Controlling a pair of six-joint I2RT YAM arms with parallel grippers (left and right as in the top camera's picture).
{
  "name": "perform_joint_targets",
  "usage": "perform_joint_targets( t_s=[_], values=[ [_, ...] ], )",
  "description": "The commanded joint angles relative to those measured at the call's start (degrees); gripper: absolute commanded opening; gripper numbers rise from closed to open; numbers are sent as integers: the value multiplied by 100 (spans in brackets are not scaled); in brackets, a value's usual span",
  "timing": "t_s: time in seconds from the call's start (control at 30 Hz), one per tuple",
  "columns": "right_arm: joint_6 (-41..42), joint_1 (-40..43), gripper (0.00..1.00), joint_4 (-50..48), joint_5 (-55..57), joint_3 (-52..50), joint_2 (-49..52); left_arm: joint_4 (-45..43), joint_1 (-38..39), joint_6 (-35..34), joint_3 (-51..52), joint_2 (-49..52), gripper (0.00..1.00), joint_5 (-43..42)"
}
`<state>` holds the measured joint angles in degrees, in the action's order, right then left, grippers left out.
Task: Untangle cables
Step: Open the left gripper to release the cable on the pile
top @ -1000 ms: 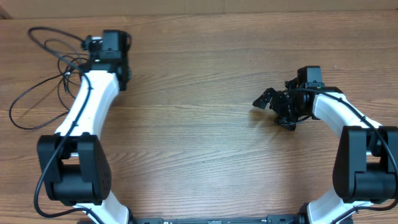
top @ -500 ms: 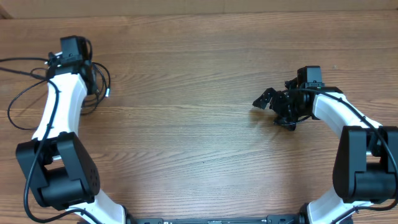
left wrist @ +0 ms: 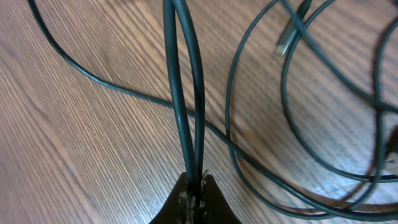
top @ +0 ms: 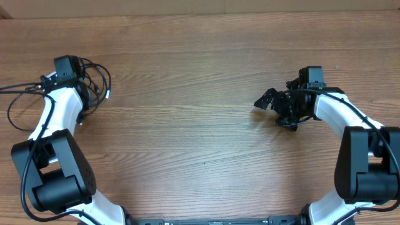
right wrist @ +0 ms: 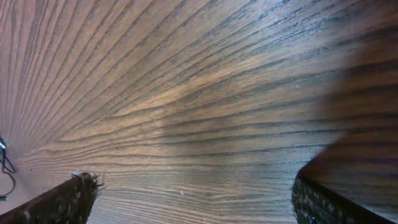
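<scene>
The cables [top: 95, 80] are thin black cords in loose loops at the far left of the table, with a silver-tipped plug [top: 107, 95] at their right side. My left gripper [top: 51, 81] sits among them. In the left wrist view it [left wrist: 194, 190] is shut on two strands of cable [left wrist: 186, 106] that run straight away from the jaws. More loops and a silver plug [left wrist: 283, 45] lie beyond on the wood. My right gripper [top: 275, 111] is open and empty over bare wood at the right, its fingers [right wrist: 193, 199] spread wide apart.
The wooden table [top: 200, 137] fills the view, its back edge along the top. A cable strand [top: 15, 112] curves off toward the left edge. A bit of cable [right wrist: 5, 163] shows far off in the right wrist view.
My left arm has swung to the left and slightly nearer, dragging the cable with it; the loops now lie to the right of the gripper. The right arm has not moved.
</scene>
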<state>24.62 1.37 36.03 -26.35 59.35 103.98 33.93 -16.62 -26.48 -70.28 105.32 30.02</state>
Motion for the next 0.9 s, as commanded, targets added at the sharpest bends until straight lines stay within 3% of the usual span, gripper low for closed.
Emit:
perform_joint_targets(
  t_s=[0.0,0.13,0.27,0.7,0.87],
  values=[
    [-70,31,100,0,597,-153,232,-160,-52,-101,203,-149,4,-52],
    [-70,31,100,0,597,-153,232,-269,-50,-101,232,-149,5,-160],
    [-70,31,100,0,597,-153,232,-282,-57,-101,232,-149,17,-160],
    [-70,31,100,0,597,-153,232,-289,-57,-101,232,-149,39,-675],
    [-70,31,100,0,597,-153,232,-313,-57,-96,232,-149,69,-1261]
  ],
)
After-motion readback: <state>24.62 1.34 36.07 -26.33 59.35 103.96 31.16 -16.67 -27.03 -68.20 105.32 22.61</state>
